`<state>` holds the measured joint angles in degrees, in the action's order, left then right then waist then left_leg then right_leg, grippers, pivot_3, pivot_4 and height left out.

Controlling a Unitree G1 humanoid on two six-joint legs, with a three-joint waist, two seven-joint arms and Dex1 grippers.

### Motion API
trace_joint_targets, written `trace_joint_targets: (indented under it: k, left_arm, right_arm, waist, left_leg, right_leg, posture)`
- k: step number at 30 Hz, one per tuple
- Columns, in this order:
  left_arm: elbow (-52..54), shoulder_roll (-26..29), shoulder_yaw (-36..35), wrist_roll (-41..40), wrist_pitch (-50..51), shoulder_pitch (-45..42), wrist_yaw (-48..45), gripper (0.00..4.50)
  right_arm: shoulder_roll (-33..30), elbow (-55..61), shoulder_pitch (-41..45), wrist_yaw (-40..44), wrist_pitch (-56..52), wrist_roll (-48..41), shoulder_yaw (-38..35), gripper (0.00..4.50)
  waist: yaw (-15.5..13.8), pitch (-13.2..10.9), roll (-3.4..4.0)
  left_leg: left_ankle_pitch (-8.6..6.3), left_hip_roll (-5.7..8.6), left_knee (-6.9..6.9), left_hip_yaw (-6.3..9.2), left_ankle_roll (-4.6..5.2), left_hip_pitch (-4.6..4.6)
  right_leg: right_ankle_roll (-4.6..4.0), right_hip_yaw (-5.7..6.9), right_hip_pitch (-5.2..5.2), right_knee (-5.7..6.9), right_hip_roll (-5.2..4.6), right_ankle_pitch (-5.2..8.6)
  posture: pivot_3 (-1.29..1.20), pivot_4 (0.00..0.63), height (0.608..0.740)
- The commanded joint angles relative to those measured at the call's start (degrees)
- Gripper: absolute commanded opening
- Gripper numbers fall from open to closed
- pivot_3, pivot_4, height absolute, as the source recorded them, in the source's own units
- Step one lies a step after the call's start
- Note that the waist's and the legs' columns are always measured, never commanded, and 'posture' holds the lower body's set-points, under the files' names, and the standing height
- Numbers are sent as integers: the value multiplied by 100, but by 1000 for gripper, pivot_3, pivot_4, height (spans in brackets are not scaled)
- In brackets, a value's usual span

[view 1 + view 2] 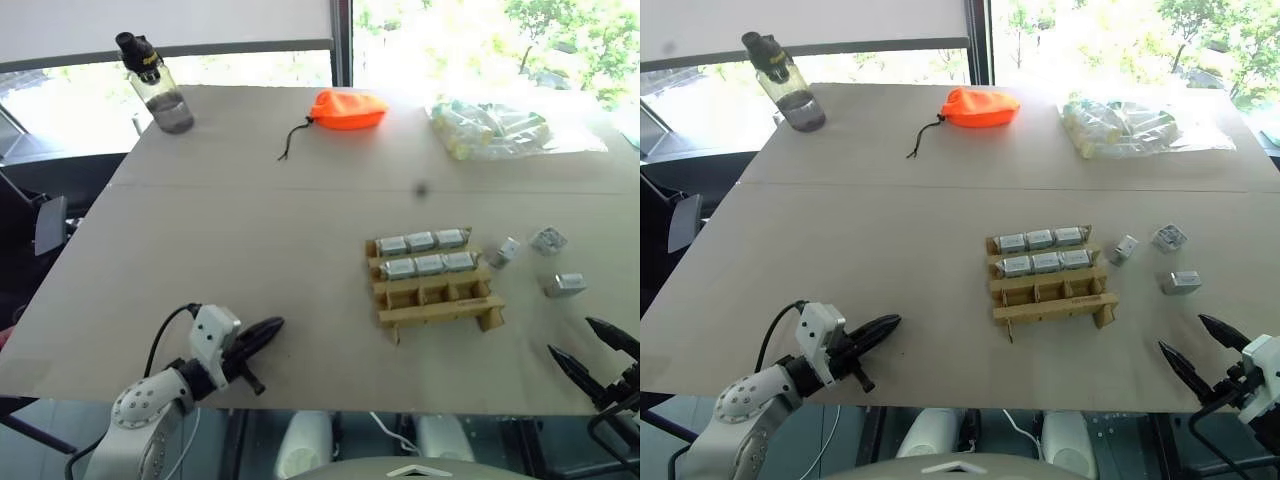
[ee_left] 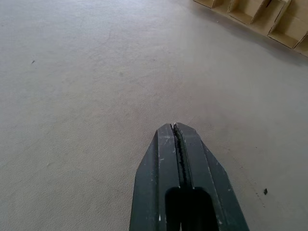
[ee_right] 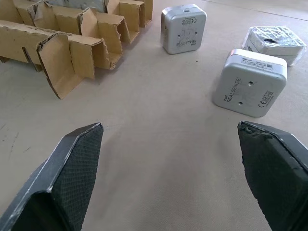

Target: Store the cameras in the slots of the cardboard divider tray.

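Observation:
The cardboard divider tray [image 1: 470,298] lies right of the table's middle. Its far and middle rows each hold three silver cameras [image 1: 421,242]; the near row's slots are empty. Three loose cameras lie on the table to its right: one by the tray's corner [image 1: 503,251], one farther right [image 1: 548,239] and one nearer me [image 1: 565,285]. My right gripper [image 1: 570,336] is open near the front edge, just short of the nearest loose camera [image 3: 250,83], holding nothing. My left gripper [image 1: 270,327] is shut and empty at the front left, well away from the tray [image 2: 260,14].
At the far side of the table stand a water bottle [image 1: 160,85] on the left, an orange pouch [image 1: 347,109] with a cord in the middle and a clear bag [image 1: 490,128] of pale items on the right. The table's front edge runs just under both grippers.

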<state>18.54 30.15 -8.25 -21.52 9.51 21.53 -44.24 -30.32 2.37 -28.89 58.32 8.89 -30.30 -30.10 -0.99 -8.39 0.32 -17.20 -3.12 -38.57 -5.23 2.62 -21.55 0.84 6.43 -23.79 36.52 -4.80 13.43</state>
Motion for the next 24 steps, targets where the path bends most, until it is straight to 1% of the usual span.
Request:
trace_joint_targets:
  k: [1,5,10,18,21,24]
  left_arm:
    - [13,2,23,41,-15,118,26,0]
    - [35,-3,-9,29,-62,143,15,0]
    - [85,-4,-29,20,-96,228,20,0]
    - [118,-77,-6,68,-142,213,165,0]
    - [159,-77,-12,109,-184,241,192,0]
    - [232,-16,-30,151,-228,224,166,0]
  right_arm:
    - [-110,-188,61,178,120,-105,-137,4426]
    - [-243,-831,183,453,429,-22,-218,4426]
    - [-433,-1395,437,559,646,-35,-319,4426]
    - [-586,-1784,594,716,700,47,-238,4426]
    - [-721,-1962,716,765,691,95,-253,4426]
    - [-985,-2138,852,874,739,200,-262,4426]
  waist:
    - [1,1,-1]
    - [7,7,-13]
    - [15,8,-12]
    - [13,12,-19]
    - [15,13,-20]
    - [16,13,-23]
  left_leg:
    - [0,0,0,0,0,0]
    - [0,2,-1,-3,0,1]
    - [0,1,-1,-7,1,2]
    - [0,1,-2,-8,1,4]
    - [0,1,-2,-9,1,5]
    - [0,1,-5,-20,1,12]
  right_leg:
    - [0,0,0,0,0,0]
    - [0,0,0,0,0,0]
    - [-1,-3,0,2,1,-1]
    - [-1,-4,0,6,1,-2]
    - [-2,-5,0,7,1,-3]
    - [-14,-13,0,11,1,-9]
  posture:
    - [0,150,726]
    - [0,150,726]
    - [0,150,726]
    - [0,150,726]
    - [0,150,726]
    - [0,150,726]
